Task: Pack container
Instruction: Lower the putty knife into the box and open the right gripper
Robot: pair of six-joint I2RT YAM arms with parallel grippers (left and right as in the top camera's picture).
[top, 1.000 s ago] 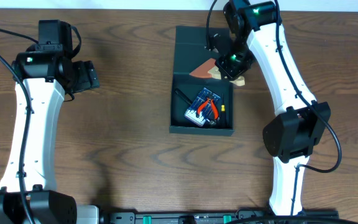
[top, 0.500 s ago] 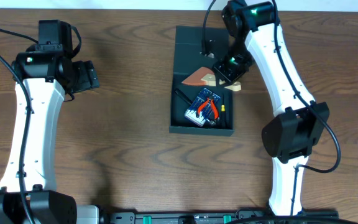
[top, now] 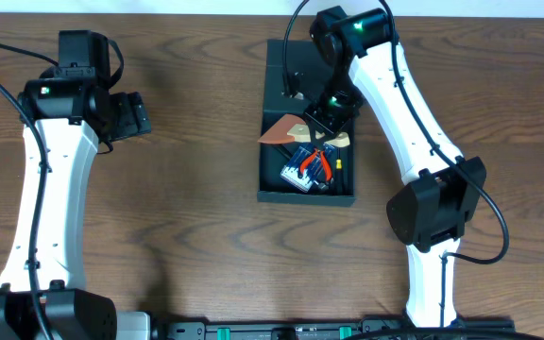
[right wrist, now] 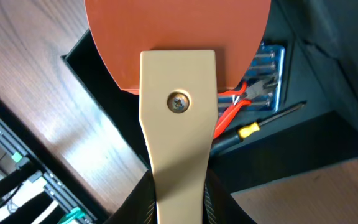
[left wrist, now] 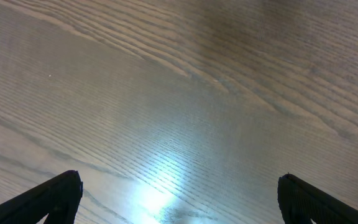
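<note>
The container (top: 272, 187) is a dark teal box lying open in the middle of the table, its flap lid (top: 286, 61) folded back on the far side. My right gripper (top: 327, 115) is shut on a scraper (top: 283, 130) with a beige handle (right wrist: 178, 124) and an orange-brown blade (right wrist: 178, 37), and holds it above the container's (right wrist: 104, 106) interior with the blade toward the left wall. My right gripper's (right wrist: 179, 202) dark fingers (right wrist: 143, 200) press both sides of the handle. My left gripper (top: 132, 115) hangs open over bare table at the far left (left wrist: 179, 199).
Inside the container lie red-handled pliers (top: 317, 162) on a blue bit case (top: 296, 172), plus a yellow-handled screwdriver (right wrist: 253, 129). In the right wrist view, table edge hardware (right wrist: 11, 180) shows at lower left. The wooden table (left wrist: 179, 93) surrounds the box.
My right gripper has carried the scraper leftward and a little nearer, from the container's far right corner to above its interior. The left arm has not moved.
</note>
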